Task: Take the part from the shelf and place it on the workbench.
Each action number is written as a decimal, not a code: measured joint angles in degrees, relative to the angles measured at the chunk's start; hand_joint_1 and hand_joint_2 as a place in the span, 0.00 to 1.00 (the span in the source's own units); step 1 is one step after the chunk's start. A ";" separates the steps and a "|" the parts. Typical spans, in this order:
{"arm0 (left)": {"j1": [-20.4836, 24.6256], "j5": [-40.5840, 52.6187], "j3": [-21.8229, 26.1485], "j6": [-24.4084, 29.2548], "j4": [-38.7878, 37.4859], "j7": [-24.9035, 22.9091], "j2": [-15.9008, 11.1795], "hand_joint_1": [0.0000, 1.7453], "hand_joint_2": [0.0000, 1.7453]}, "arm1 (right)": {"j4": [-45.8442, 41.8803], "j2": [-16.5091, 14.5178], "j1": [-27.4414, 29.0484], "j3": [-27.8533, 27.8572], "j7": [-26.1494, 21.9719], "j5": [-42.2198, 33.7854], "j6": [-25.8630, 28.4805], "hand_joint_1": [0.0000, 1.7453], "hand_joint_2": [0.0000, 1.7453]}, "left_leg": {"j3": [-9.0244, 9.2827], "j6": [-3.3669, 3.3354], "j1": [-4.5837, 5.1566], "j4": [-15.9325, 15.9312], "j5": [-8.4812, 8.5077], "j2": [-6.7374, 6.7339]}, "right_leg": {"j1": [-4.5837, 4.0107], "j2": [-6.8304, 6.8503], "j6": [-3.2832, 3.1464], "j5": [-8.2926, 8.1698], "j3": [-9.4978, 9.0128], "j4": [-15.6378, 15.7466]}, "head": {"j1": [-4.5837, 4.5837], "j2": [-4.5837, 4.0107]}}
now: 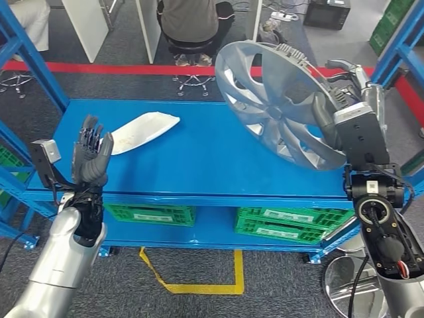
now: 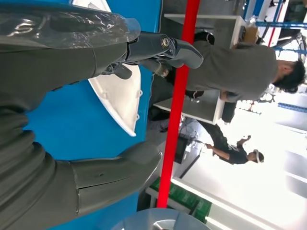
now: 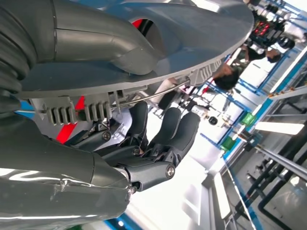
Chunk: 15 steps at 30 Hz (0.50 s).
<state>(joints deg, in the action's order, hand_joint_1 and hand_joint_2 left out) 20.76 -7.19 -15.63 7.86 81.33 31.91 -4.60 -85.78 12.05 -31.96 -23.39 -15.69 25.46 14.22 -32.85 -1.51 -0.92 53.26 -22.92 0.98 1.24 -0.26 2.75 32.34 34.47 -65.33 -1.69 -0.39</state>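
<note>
The right hand is mostly hidden behind the hubcap and its own wrist block in the head view; the fingers lie behind the rim in the right wrist view, contact perhaps, too cramped to tell. The hubcap covers part of the shelf. The left hand hides the near end of the white part. The seated person is cut off by the top edge.

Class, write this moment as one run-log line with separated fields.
right hand: grips hubcap rim, tilted above shelf | left hand: open, raised, holds nothing | white part: flat on shelf
</note>
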 joint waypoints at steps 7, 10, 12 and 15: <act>-0.55 0.51 0.00 0.62 0.04 -0.03 -0.01 0.00 1.00 | -0.42 -0.02 0.61 -0.35 -0.04 -0.21 -0.43 1.00 1.00 | 0.26 1.32 -0.36 1.17 -1.18 3.80 | 0.76 -2.75 0.14 -8.37 -0.61 7.55 | -0.98 -0.01; -0.81 0.62 0.00 0.70 0.19 -0.13 -0.06 0.00 1.00 | -0.63 -0.08 0.66 -0.53 0.01 -0.30 -0.49 1.00 1.00 | -0.97 2.40 -0.56 1.57 -0.86 5.46 | 0.65 -2.91 -0.34 -7.60 -1.57 9.35 | -0.74 0.00; -0.87 0.64 0.01 0.71 0.29 -0.13 -0.11 0.00 1.00 | -0.78 -0.21 0.73 -0.74 0.06 -0.31 -0.53 1.00 1.00 | -1.76 3.04 -0.47 2.61 -1.41 4.17 | 0.75 -1.73 -1.05 -7.47 -1.81 9.61 | -0.14 -0.01; -0.77 0.66 0.02 0.75 0.34 -0.13 -0.19 0.00 1.00 | -1.04 -0.29 0.80 -0.79 0.04 -0.31 -0.50 1.00 1.00 | -6.98 3.57 -0.18 12.24 -5.40 0.18 | 0.58 0.19 -2.22 -7.32 -2.12 9.92 | 1.19 -0.01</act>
<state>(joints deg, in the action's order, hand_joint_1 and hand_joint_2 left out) 20.00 -6.54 -15.61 8.62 81.67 31.78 -4.79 -86.83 11.75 -31.16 -24.18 -15.64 25.16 13.73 -39.83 2.06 -1.10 65.49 -28.32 1.17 1.82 -0.08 0.53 25.03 32.36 -55.41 -0.50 -0.40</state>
